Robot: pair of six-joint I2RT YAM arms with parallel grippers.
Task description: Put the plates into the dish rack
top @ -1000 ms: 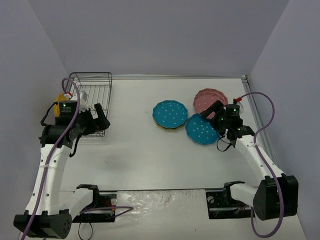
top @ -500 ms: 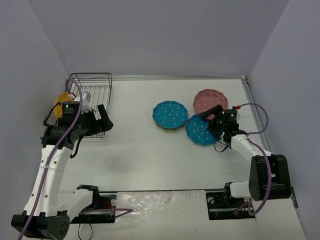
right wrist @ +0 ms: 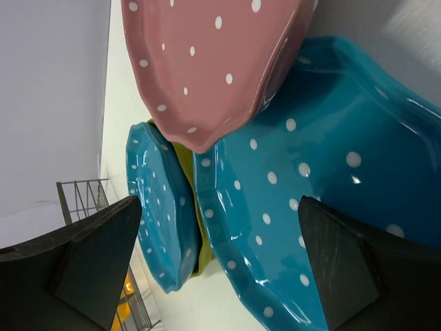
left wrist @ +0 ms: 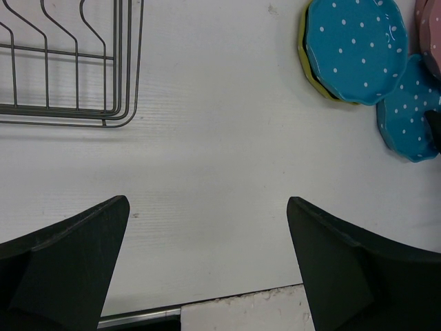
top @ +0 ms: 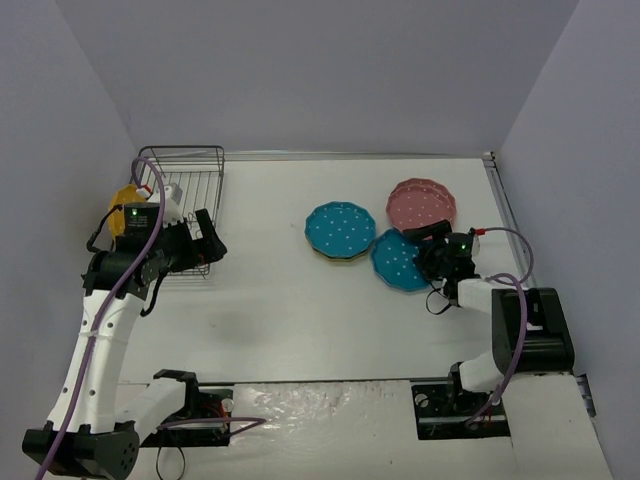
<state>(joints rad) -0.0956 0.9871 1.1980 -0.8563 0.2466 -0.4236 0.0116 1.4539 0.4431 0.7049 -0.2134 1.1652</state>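
White table (top: 300, 320), grey walls (top: 300, 70).
Dish rack (top: 185, 185) left, plates (top: 340, 230) right; left gripper (top: 207, 238), right gripper (top: 425, 232) both spread, empty.

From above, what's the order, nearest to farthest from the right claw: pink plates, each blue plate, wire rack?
1. Lone teal-blue dotted round plate, directly by the right gripper.
2. Pink dotted plates, just behind it.
3. Other teal-blue plate, mid-scene, leftward.
4. Dark wire dish rack, far left.
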